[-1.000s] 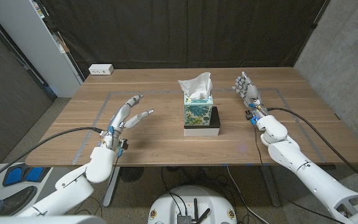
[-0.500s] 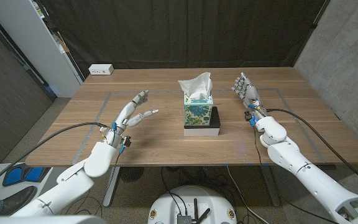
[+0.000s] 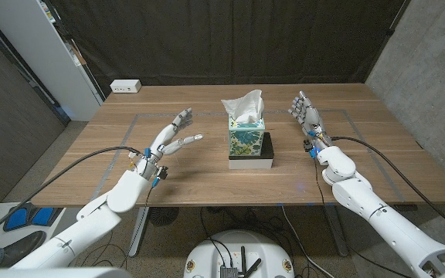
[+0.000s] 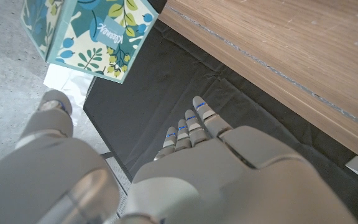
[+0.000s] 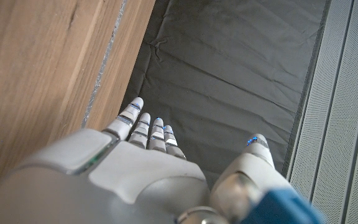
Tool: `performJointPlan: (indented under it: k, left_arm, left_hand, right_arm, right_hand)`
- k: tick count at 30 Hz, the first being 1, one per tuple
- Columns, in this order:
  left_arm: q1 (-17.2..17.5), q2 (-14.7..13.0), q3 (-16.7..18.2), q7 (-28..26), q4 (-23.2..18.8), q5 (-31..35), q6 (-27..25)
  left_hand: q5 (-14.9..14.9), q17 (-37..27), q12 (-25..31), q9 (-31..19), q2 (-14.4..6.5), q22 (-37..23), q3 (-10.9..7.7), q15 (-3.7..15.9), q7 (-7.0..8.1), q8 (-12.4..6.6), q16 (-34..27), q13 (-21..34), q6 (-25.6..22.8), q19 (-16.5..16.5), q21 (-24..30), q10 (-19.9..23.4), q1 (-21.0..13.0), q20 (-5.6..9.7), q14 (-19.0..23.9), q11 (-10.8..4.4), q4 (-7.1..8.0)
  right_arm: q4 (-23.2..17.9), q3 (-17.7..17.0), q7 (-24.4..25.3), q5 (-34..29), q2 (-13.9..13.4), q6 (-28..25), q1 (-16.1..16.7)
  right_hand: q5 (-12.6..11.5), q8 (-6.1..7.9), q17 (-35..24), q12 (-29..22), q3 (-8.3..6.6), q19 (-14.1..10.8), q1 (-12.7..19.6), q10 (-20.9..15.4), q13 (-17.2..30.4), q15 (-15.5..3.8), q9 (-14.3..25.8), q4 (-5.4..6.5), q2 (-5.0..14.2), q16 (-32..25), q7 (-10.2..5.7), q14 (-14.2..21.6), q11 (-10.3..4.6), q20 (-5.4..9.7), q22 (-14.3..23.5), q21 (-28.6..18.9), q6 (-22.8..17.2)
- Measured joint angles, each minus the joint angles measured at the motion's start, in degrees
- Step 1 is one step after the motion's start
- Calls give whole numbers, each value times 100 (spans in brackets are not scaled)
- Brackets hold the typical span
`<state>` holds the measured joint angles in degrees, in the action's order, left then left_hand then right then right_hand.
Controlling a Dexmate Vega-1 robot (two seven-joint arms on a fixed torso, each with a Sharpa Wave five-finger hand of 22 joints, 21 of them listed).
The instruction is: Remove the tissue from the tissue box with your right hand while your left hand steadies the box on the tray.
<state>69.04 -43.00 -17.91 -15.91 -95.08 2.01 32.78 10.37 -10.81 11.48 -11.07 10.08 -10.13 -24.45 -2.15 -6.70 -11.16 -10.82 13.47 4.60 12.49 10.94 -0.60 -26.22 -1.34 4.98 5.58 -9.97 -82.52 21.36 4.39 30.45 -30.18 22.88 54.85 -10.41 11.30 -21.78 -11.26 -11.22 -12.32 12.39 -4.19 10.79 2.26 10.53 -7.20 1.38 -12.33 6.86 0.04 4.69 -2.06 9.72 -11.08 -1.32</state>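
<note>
At the middle of the wooden table (image 3: 207, 174) stands the upright tissue box with a blue-and-green leaf print (image 3: 246, 137), resting on a small tray with a white base and a black top (image 3: 259, 157). A crumpled white tissue (image 3: 243, 104) sticks up out of the box's top opening. In the left wrist view the same box (image 4: 89, 34) shows its printed side, with a bit of the white tissue (image 4: 61, 84) beside it.

The white left hand (image 3: 170, 139) hovers to the left of the box, apart from it, with its fingers (image 3: 182, 118) spread and reaching toward the box (nothing is held between them). The white right hand (image 3: 307, 113) is raised to the right of the box, also apart from it, palm upright, fingers (image 3: 298, 99) extended and apart, holding nothing.

At the far left edge of the table lies a white power strip (image 3: 125, 86). A pale taped rectangle (image 3: 141, 116) outlines the working area on the tabletop.
</note>
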Motion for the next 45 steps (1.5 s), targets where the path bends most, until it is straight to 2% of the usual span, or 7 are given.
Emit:
performJointPlan:
  k: [11, 17, 21, 25, 27, 38, 45]
  left_arm:
    - [-313, 114, -181, 397, 197, -58, 132]
    - [-463, 176, -281, 397, 290, -58, 132]
    - [-586, 228, -355, 614, 376, -137, 219]
    - [-689, 282, -422, 755, 450, -198, 279]
    - [-737, 300, -453, 828, 490, -232, 304]
    - [-1032, 435, -660, 1031, 802, -353, 428]
    - [-1250, 521, -800, 1299, 1019, -463, 533]
  left_hand:
    - [0, 16, 0, 0, 23, 28, 43, -40, -5, 26, 23, 0, 74, -75, 0, -140, -23, -31, -80, 16, -5]
    - [0, 15, 0, 1, 23, 28, 70, -63, -5, 26, 23, -1, 73, -85, 0, -139, -23, -41, -103, 16, -22]
    - [0, 15, 0, 1, 23, 28, 71, -62, -5, 26, 23, -1, 73, -85, 0, -139, -23, -41, -103, 15, -24]
    - [0, 15, 0, 1, 45, 27, 71, -62, -5, -14, 23, -1, 73, -63, 0, -139, -46, -63, -102, 15, -23]
    - [0, 15, 0, 1, 45, 27, 71, -62, -5, -14, 23, -1, 73, -63, 0, -139, -46, -63, -102, 15, -23]
    - [-22, 14, 45, 1, 50, 27, 119, -32, -8, -65, -23, -2, -35, 20, 0, -102, -100, -102, -44, 22, -23]
    - [-22, 14, 129, 2, 32, 26, 159, -19, -5, -137, -44, -2, -176, 51, 0, 49, -126, -72, 66, 15, -17]
  right_arm:
    - [81, 0, -9, -73, 29, 133, -39]
    - [81, 0, -15, -77, 29, 280, -39]
    - [238, -22, -51, -67, 123, 379, -76]
    - [363, -20, -69, -65, 196, 415, -151]
    - [379, -15, -72, -66, 206, 419, -168]
    - [383, -4, -59, -75, 214, 413, -180]
    - [355, -2, -9, -89, 220, 411, -163]
  right_hand:
    - [0, 0, -1, 0, 2, 0, 0, 20, 0, -21, 0, -34, 0, 0, 0, 21, -20, 0, 0, 0, 0]
    - [0, 0, -1, 0, 2, 0, 0, 20, 0, -21, 0, -34, 0, 0, -22, 21, -20, 0, 0, 0, -23]
    - [0, 0, 27, 0, 2, 0, -1, 20, 0, -21, 0, -33, -1, 0, -31, 21, -20, 0, 0, 0, -32]
    - [0, 0, 27, 0, 17, 0, -2, 20, 0, -21, -1, -49, -2, 0, -31, 20, -20, 0, 0, 0, -32]
    - [0, 0, 27, 0, 17, 0, -85, 20, 0, -21, -1, -49, -85, 0, -31, 20, -20, 0, 0, 0, -32]
    - [0, 0, 27, 0, 17, 0, -14, 20, 0, -21, -1, -48, -15, 0, -31, 20, -20, 0, 0, 0, -31]
    - [0, 0, 26, 0, 17, 0, -14, 20, 0, -21, -1, -48, -15, 0, -31, 20, -20, 0, 0, 0, -31]
